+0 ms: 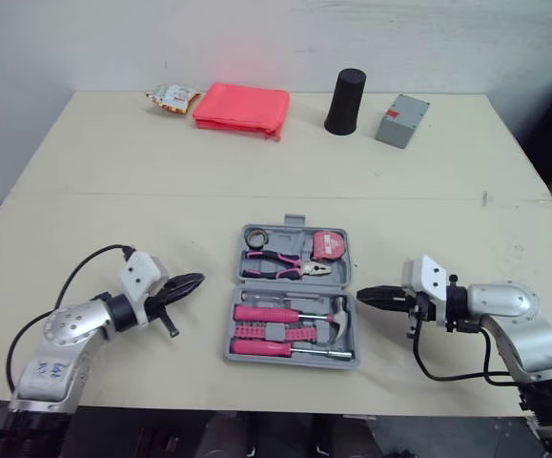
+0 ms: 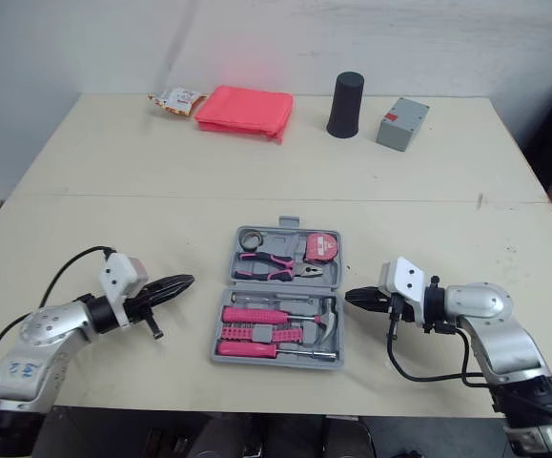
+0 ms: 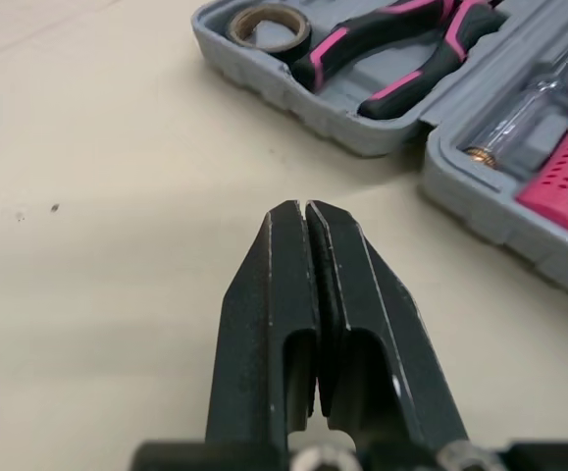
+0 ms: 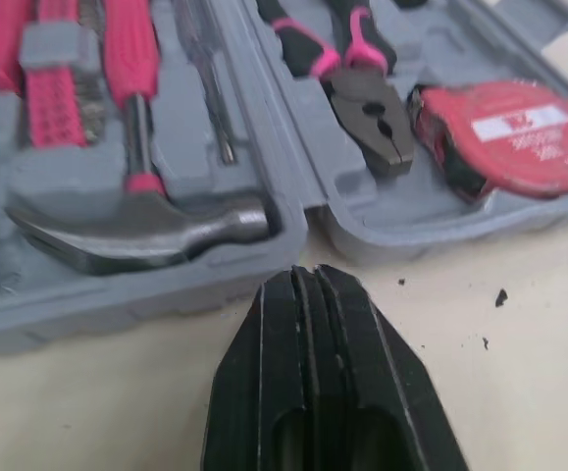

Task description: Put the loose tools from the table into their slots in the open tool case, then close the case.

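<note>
The tool case (image 1: 295, 221) lies open and flat at the lower centre of the head view, on the pale desk (image 1: 113, 191). Its slots look filled. The upper half holds a roll of tape (image 1: 254, 237), the pink-handled pliers (image 1: 285, 265) and a red tape measure (image 1: 329, 245). The lower half holds the hammer (image 1: 299, 315), a pink bit holder (image 1: 274, 330) and a screwdriver (image 1: 290, 349) along its bottom edge. No loose tool lies on the desk around the case.

The left claw (image 1: 197, 280) rests low at the lower left, near the case's left side but apart from it. Its two black fingers are pressed together on nothing. The right claw (image 1: 359, 295) sits at the lower right, just beside the case's right edge. It is level with the hammer head, and it too is pressed together and empty.

Along the top of the frame, well apart from the case, are a snack packet (image 1: 172, 96), a red pouch (image 1: 242, 107), a black cylinder (image 1: 346, 100) and a small grey box (image 1: 401, 120). None of these looks like a tool belonging to the set.

The stowing part therefore appears finished. What seems to be left is the closing: folding one half of the case over the other and pressing it shut. Neither claw is touching the case yet.
</note>
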